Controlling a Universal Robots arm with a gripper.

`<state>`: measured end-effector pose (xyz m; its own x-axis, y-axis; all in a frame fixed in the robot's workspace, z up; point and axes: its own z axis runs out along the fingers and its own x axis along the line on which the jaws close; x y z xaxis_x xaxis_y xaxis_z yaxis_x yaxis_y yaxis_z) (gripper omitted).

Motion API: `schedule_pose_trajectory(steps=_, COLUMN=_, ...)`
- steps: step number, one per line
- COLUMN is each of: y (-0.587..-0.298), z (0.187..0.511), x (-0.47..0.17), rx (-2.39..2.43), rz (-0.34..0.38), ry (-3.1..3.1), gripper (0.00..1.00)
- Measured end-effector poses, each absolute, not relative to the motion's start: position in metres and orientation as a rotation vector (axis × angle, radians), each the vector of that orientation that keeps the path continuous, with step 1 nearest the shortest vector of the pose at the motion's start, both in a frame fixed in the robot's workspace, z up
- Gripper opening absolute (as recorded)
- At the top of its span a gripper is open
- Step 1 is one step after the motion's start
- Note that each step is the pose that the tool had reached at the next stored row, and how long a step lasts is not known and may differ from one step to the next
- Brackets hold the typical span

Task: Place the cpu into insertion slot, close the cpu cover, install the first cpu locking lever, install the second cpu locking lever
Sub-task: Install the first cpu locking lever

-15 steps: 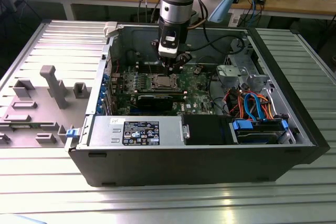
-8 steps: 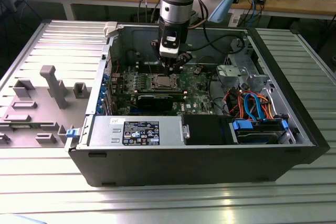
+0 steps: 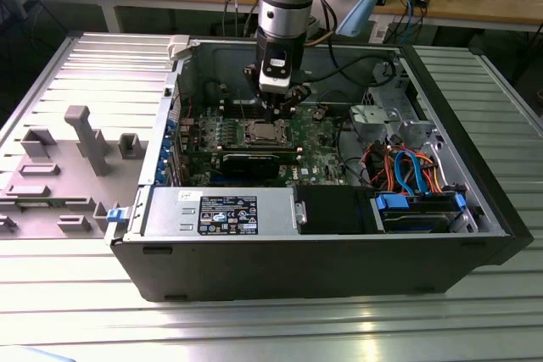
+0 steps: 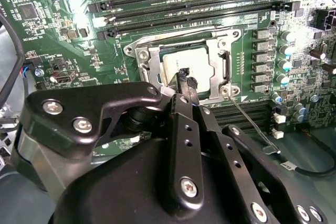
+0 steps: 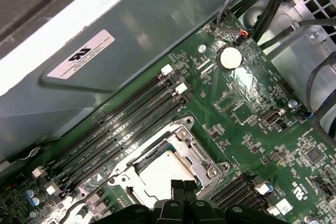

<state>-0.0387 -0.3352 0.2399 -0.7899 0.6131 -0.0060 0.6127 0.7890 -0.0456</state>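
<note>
An open computer case (image 3: 339, 260) lies on its side on a ribbed metal table (image 3: 254, 328), and the robot arm (image 3: 284, 6) reaches straight down into it. The pincer (image 3: 280, 106) hangs directly over the insertion slot (image 3: 263, 133) in the middle of the green circuit board (image 3: 327, 163). In both wrist views the two black fingertips (image 4: 185, 80) are pressed together with no gap between them and nothing between them; the pincer is closed and empty, its tips poised just over the near edge of the socket.

The cpu (image 4: 185, 62) sits flat inside the slot, its silver-grey top facing up. The cpu cover (image 4: 212, 45) lies down around it as a thin silver frame, the chip's top showing through its window; the first wrist view shows the same frame (image 5: 195, 153) lying flat around the chip (image 5: 163, 174). In the second wrist view a thin wire lever (image 4: 252, 124) angles away from a corner of the socket across the board. Long black memory slots (image 4: 199, 1) run alongside the socket. At the exterior view's left, a grey plastic fixture (image 3: 59, 167) rests on the table beside the case.
</note>
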Motion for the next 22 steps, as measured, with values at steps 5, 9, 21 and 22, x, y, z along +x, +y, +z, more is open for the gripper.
schedule_pose_trajectory(steps=5, y=-0.3352, z=0.24, x=-0.0387, rx=-0.997, rz=0.071, ry=-2.969, gripper=0.11)
schedule_pose_trajectory(steps=9, y=-0.3352, z=0.24, x=-0.0387, rx=-0.983, rz=0.071, ry=-2.974, gripper=0.11)
schedule_pose_trajectory(steps=21, y=-0.3352, z=0.2399, x=-0.0387, rx=-0.947, rz=0.071, ry=-2.986, gripper=0.11)
schedule_pose_trajectory(steps=22, y=-0.3352, z=0.2399, x=-0.0387, rx=-0.944, rz=0.071, ry=-2.987, gripper=0.11)
